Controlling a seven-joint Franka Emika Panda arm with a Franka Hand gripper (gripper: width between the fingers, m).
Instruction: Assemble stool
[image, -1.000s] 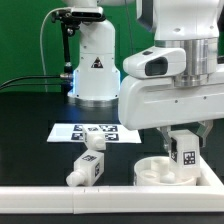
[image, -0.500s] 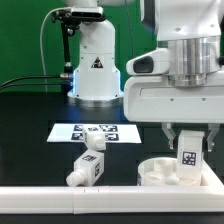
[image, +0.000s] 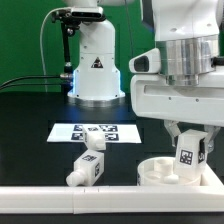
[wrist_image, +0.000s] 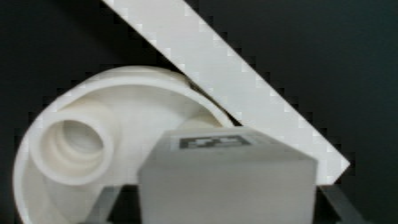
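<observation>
- Gripper (image: 187, 146) and the held leg (image: 186, 158) have shifted slightly toward 3 o'clock in the exterior view since a second ago; the loose leg (image: 88, 167) and the marker board (image: 95, 131) have not moved.
- The gripper is closed on the held leg, which sits over the 3 o'clock part of the seat (image: 160, 173); I can't tell if they touch.
- The seat lies flat on the desk (image: 30, 120), just behind the white front rail (image: 60, 200).
- The held leg's long axis is near vertical, with its tag facing the exterior camera.
- The loose leg lies on its side, with its long axis running about 8 to 2 o'clock, at 9 o'clock of the seat.
- The wrist view shows the held leg (wrist_image: 222, 170) beside a round socket (wrist_image: 80, 140) in the seat.
- Step, as I judge it: seat the leg in a socket. Keep it plumb, centre it over the hole, lower slowly and don't drag the seat.
</observation>
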